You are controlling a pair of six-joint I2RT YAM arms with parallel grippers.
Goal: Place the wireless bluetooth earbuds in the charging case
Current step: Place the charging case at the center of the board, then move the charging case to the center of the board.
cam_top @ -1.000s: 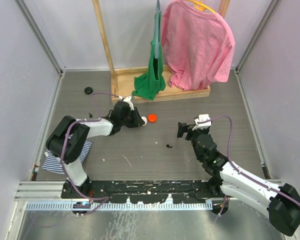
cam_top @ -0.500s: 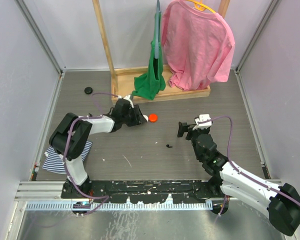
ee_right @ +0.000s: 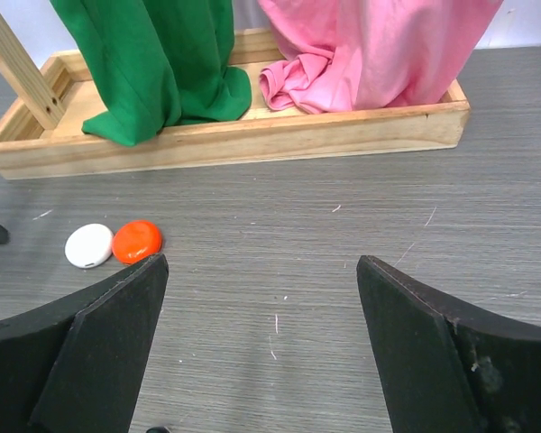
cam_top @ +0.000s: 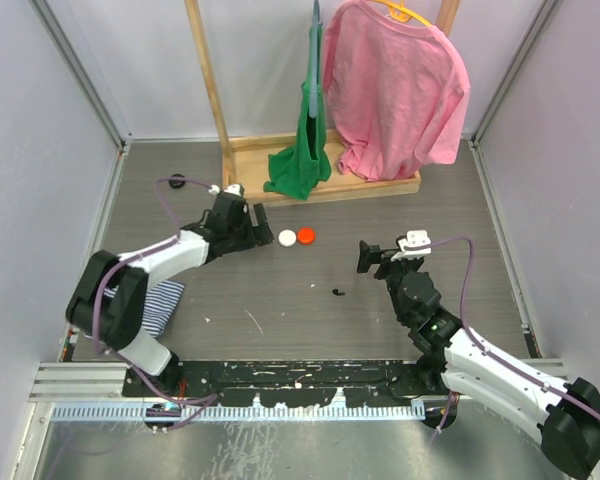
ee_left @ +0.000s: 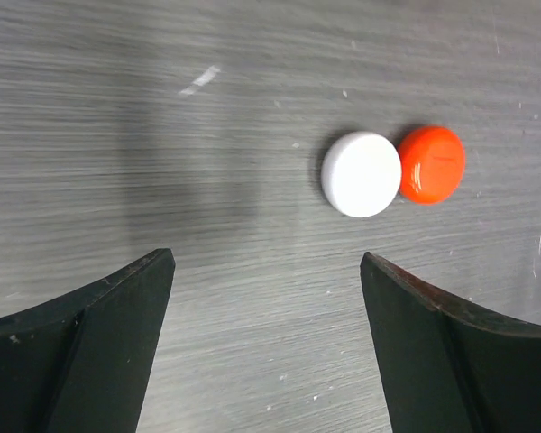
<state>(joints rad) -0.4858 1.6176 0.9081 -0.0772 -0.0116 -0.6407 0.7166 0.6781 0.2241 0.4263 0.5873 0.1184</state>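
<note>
**Status.** Judged not done. No earbud shows seated in any case, and no case stands open in any view. Every insertion step appears to be left.

**Task's things, as far as can be told.**
- Dark piece (cam_top: 338,292): small and black, lying alone on the surface (cam_top: 280,320) between the two arms, nearer the right one. Possibly an earbud, but too small to confirm.
- White disc (ee_left: 362,174): round, smooth and matte, with no seam or opening visible. It lies flat mid-surface, ahead of the left jaws and apart from them.
- Orange disc (ee_left: 431,163): round, glossy and slightly domed. It touches the white disc on the side away from the left arm.
- Black puck (cam_top: 177,181): round and flat, at the far left of the surface, well apart from everything else.
- Which of these is the charging case cannot be told.

**Left jaws.** Spread wide and holding nothing, with bare surface between them. They face the two discs.

**Right jaws.** Spread wide and holding nothing. They hang above the surface near the dark piece and touch neither it nor the discs.

**Other items.**
- Wooden rack (ee_right: 252,140) at the far side, carrying a green garment (ee_right: 144,63) and a pink garment (ee_right: 379,45).
- Striped cloth (cam_top: 165,300) by the left arm's base.
</note>
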